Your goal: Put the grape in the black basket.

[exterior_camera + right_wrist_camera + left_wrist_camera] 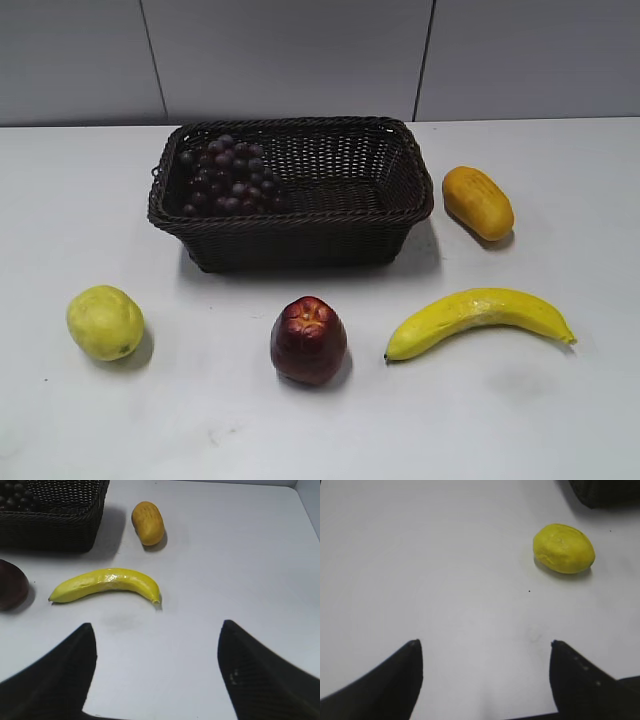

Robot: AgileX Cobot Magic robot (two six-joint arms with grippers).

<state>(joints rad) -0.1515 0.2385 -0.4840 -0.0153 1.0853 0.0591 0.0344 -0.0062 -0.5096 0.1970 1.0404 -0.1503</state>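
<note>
The grape [227,175], a dark purple-red bunch, lies inside the black basket [400,160] at its left end; a few grapes also show in the right wrist view [15,492] inside the basket [60,527]. A corner of the basket shows in the left wrist view [607,492]. My left gripper [484,642] is open and empty above bare table. My right gripper [156,625] is open and empty above bare table, near the banana. Neither gripper shows in the exterior view.
On the white table stand a yellow-green lemon-like fruit [105,322] [564,548], a dark red apple [308,340] [11,585], a banana [478,318] [106,585] and an orange-yellow fruit [478,202] [148,522]. A grey wall stands behind the table.
</note>
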